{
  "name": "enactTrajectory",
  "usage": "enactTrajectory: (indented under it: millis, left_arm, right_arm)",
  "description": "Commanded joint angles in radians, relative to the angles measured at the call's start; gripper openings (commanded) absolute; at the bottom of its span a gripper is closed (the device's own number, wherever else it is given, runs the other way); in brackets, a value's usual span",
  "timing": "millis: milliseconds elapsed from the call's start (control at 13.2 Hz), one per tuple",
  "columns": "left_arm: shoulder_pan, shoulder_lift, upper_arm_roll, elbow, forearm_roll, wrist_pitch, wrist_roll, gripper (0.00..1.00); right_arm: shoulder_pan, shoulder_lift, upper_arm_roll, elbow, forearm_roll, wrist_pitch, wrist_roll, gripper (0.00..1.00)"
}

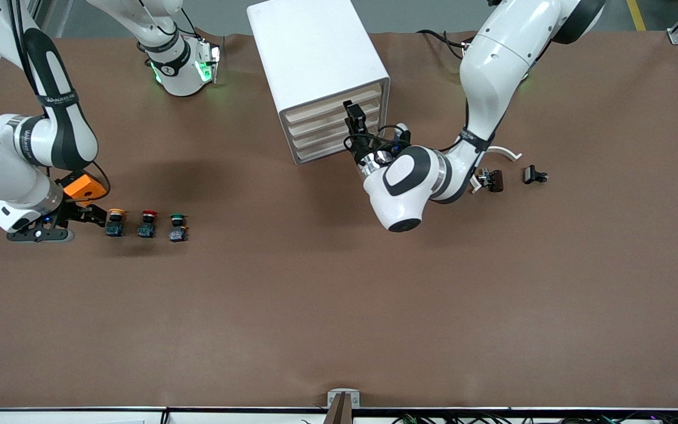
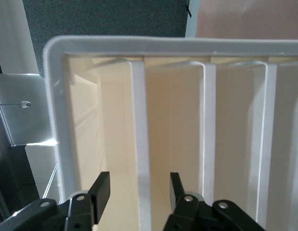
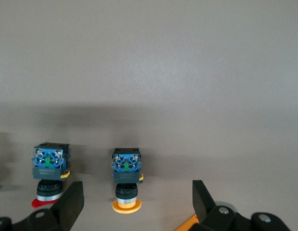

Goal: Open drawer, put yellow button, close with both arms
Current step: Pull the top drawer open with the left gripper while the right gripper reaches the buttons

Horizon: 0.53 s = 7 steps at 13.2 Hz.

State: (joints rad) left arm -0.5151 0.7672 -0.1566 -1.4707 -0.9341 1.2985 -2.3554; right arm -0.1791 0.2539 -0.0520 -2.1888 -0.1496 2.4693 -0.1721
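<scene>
- The left pincer [image 1: 353,115] is at the front of the white cabinet [image 1: 315,53], its fingers [image 2: 102,188] straddling the lip of the top drawer [image 2: 139,144]; whether they press on it, I cannot tell.
- The drawer sits flush with the three below it.
- The right pincer [image 1: 93,213] hovers low over the desk [image 1: 339,294], spread wide, just beside the yellow button [image 1: 116,222].
- The yellow button stands on the desk toward the right arm's end, with a red button [image 1: 148,224] and a green button [image 1: 178,228] in line.
</scene>
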Motion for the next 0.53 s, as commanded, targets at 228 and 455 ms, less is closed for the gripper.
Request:
enactTrajectory:
  millis: [228,455]
  left_arm:
    - [-0.073,0.034,0.019,0.024,-0.052,0.030,-0.016,0.08]
    - [-0.031,0.032,0.020,0.026,-0.052,0.028,-0.013,0.00]
  right_arm:
    - [-0.011,0.037,0.012,-0.029,-0.002,0.031,-0.009,1.00]
    - [-0.011,0.080,0.014,-0.031,-0.002,0.066,-0.009,1.00]
